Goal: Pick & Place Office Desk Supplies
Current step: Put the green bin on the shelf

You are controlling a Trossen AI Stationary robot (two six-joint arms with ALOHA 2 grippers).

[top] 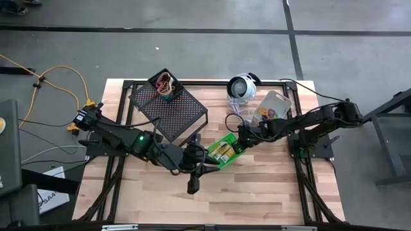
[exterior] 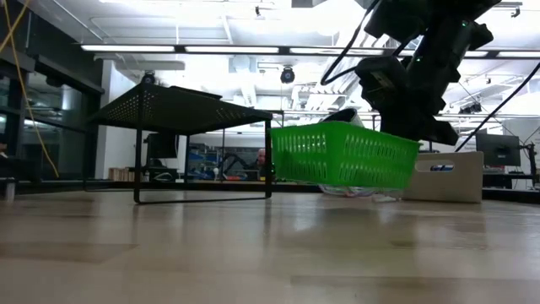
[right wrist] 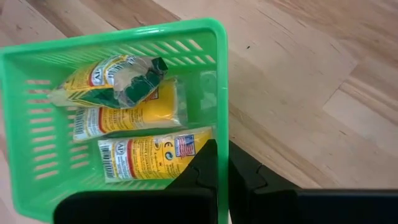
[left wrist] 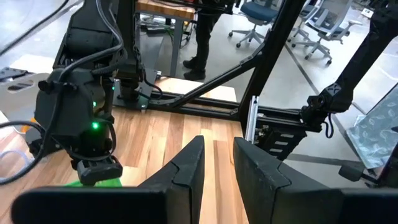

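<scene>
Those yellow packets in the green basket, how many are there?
3, all in the green basket that the right gripper holds by its rim: one crumpled packet nearest the far wall, one in the middle, one nearest the gripper. More could lie underneath.

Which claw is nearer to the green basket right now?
The right. The right claw is shut on the green basket rim, holding it off the table. The left claw hangs nearby, apart from the basket, gripping nothing.

black mesh rack (top: 172,106) beside round white-and-black device (top: 242,87) on wooden table (top: 257,192)
</scene>
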